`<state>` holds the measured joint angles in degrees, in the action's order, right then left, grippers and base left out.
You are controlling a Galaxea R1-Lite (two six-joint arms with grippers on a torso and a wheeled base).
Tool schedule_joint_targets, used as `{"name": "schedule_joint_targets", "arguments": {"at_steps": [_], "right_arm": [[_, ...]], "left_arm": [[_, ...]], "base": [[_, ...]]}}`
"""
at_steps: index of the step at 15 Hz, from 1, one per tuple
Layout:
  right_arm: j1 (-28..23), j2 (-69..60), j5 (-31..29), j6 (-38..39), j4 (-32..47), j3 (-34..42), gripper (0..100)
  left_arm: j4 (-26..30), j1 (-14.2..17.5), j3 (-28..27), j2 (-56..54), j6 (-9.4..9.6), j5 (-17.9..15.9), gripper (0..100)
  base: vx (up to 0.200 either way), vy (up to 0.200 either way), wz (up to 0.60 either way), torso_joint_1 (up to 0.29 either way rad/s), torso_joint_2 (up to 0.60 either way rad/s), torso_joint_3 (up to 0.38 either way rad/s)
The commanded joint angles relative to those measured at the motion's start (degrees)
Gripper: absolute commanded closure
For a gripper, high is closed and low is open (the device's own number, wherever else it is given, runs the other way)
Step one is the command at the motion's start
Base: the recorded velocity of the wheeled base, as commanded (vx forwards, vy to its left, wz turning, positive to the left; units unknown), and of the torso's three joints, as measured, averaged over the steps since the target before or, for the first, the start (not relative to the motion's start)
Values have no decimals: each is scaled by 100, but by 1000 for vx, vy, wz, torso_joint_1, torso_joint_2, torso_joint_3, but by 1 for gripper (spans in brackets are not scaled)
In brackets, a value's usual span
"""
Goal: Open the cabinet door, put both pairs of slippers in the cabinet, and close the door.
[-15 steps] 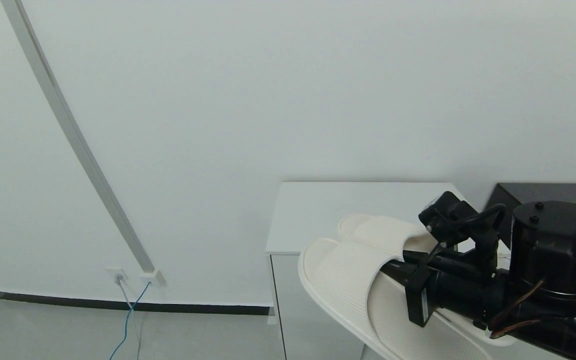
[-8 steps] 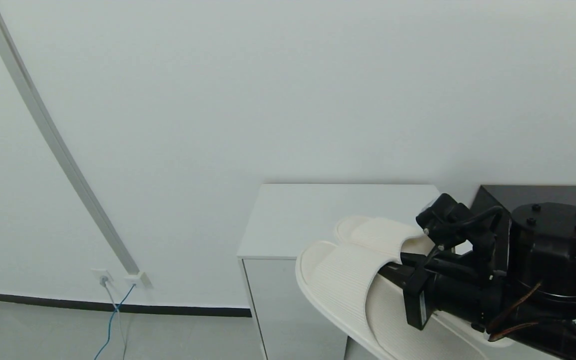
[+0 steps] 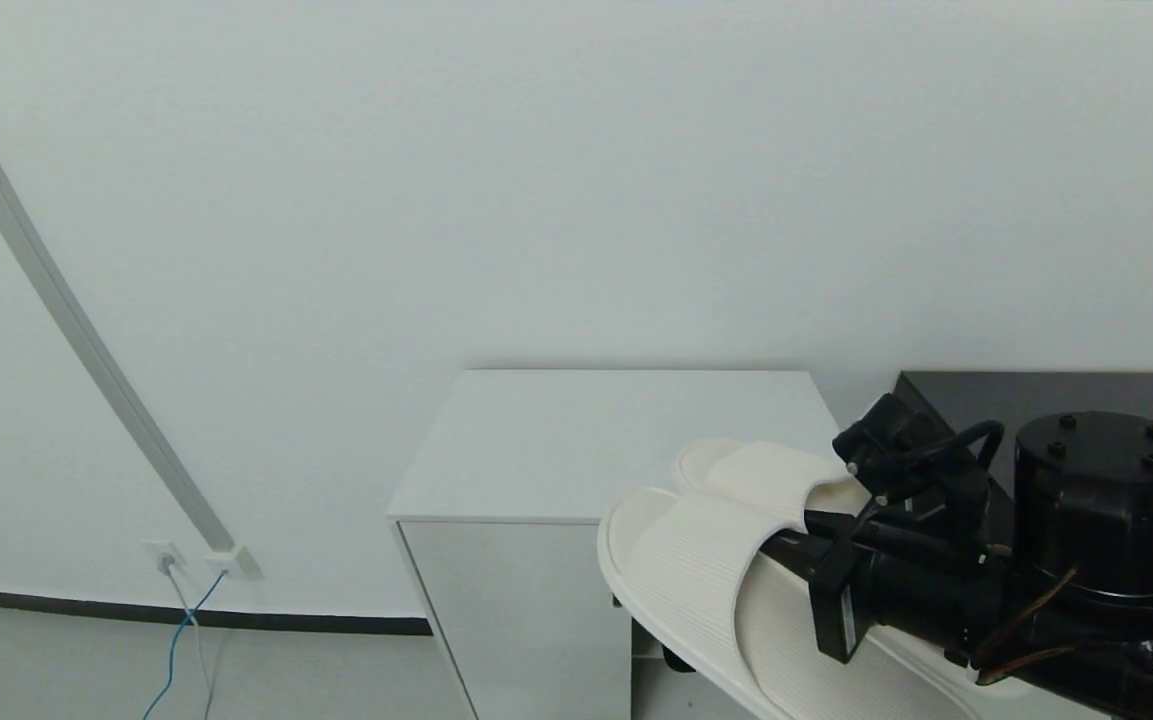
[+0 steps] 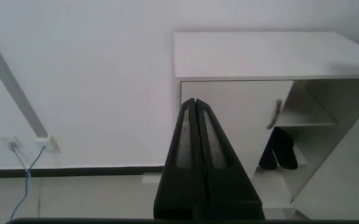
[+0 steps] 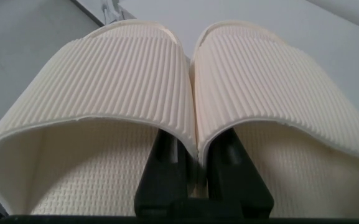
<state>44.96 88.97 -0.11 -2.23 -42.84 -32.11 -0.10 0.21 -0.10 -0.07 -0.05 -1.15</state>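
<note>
White cabinet [image 4: 260,55] open, dark footwear [image 4: 280,151] on its shelf, right end effector [image 5: 195,158] pinching cream slippers [image 5: 117,68], left end effector [image 4: 195,109] pressed together

The right gripper [image 3: 792,543] holds a pair of white slippers [image 3: 696,570] side by side, their toes pointing toward the white cabinet [image 3: 616,440] that stands against the wall. A black surface [image 3: 1036,392] lies just beside the cabinet on its right. Well to its left, a blue cable [image 3: 179,640] hangs from a wall socket [image 3: 164,556].
</note>
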Motion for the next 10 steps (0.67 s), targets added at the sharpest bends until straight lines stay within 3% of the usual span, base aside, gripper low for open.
{"name": "schedule_joint_targets", "arguments": {"at_steps": [1,10], "right_arm": [[4,-2,-7,-5,-5,12,100],[57,-11,2,-14,-5,73,100]], "left_arm": [[1,-3,1,7,-4,0,100],[1,-3,1,7,-13,0,100]], "base": [[0,0,0,0,0,0],[0,0,0,0,0,0]]}}
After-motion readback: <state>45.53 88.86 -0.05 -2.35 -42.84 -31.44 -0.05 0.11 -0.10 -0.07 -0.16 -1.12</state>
